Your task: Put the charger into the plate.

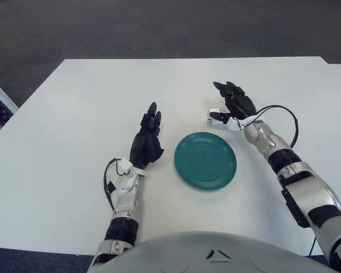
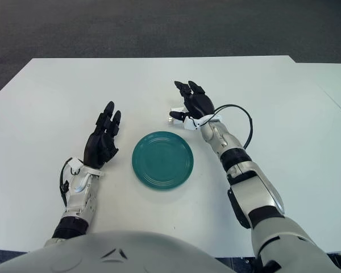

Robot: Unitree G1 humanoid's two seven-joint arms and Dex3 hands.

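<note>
A small white charger [image 1: 212, 114] lies on the white table just behind the teal plate [image 1: 205, 160], toward its right side. My right hand [image 1: 220, 103] is at the charger, fingers spread above it and the thumb low beside it; most of the charger is hidden by the hand. I see no closed grip on it. The plate holds nothing. My left hand [image 1: 149, 129] shows just left of the plate, fingers straight and open, holding nothing.
The white table [image 1: 74, 142] reaches to dark carpet beyond its far edge. A black cable [image 1: 284, 114] loops at my right wrist. A second white surface [image 2: 335, 85] shows at the far right.
</note>
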